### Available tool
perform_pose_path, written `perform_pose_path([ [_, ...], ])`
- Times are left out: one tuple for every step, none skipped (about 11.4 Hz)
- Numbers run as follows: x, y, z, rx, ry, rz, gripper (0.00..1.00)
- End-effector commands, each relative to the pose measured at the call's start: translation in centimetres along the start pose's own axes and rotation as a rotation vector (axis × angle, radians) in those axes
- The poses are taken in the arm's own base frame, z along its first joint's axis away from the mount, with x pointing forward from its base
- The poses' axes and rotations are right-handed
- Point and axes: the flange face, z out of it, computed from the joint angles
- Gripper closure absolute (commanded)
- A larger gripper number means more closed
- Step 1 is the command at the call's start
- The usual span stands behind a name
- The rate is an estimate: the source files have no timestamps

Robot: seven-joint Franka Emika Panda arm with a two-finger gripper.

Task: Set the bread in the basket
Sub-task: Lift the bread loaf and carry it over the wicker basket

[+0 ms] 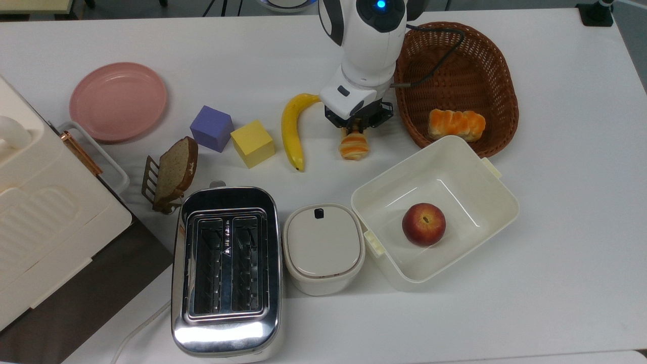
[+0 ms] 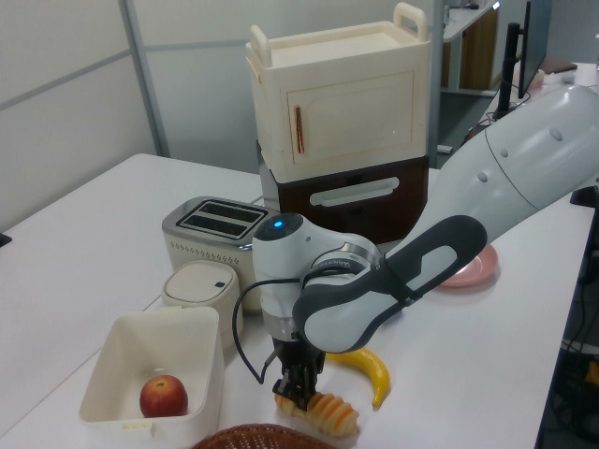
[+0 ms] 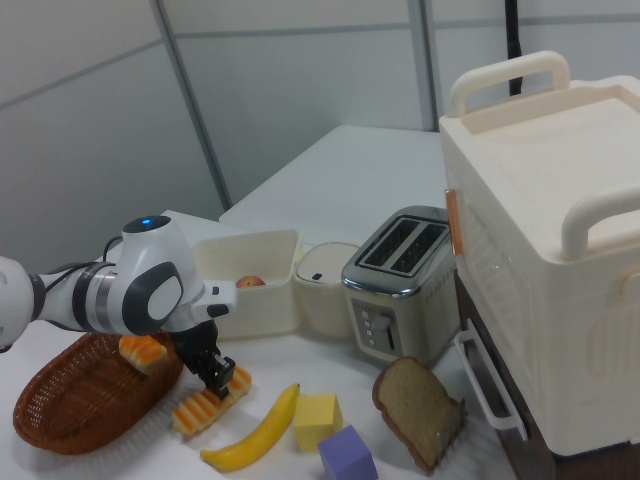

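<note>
1. A white table (image 1: 556,212) holds the whole scene, with a cream cabinet (image 2: 342,94) at the top view's left edge.
2. The Franka arm (image 2: 505,187) reaches down from the top view's far side, between the banana and the basket.
3. The chrome toaster (image 1: 226,270) stands at the top view's near side, a lidded white pot (image 1: 323,247) just to its right.
4. The brown wicker basket (image 1: 500,65) sits at the top view's far right, with an orange-topped bun (image 1: 456,124) inside it.
5. A white square container (image 1: 495,202) holds an apple (image 1: 423,224).
6. The gripper (image 1: 356,130) has its fingers closed narrowly on the bread (image 1: 354,147), which lies on the table just left of the basket in the top view.
7. A banana (image 1: 290,129) lies to the top view's left of the bread.
</note>
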Motion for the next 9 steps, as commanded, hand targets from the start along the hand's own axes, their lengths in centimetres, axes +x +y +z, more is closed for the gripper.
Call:
perform_pose_path([
  [0.3, 1.2, -1.7, -0.006, 0.046, 0.010, 0.87],
  [0.3, 1.8, -3.8, -0.003, 0.077, 0.019, 0.87],
  [0.1, 2.6, -5.8, -0.005, 0.093, 0.033, 0.87],
  [-0.1, 3.6, -8.1, -0.005, 0.124, 0.046, 0.87],
  [-0.5, 3.9, -9.8, -0.005, 0.139, 0.050, 0.87],
  [-0.8, 3.6, -11.0, -0.004, 0.157, 0.046, 0.87],
  [-1.1, 3.0, -11.7, -0.003, 0.168, 0.035, 0.86],
  [-1.4, 2.0, -12.1, -0.001, 0.171, 0.018, 0.86],
  [-1.8, 0.5, -12.6, 0.002, 0.180, -0.011, 0.86],
])
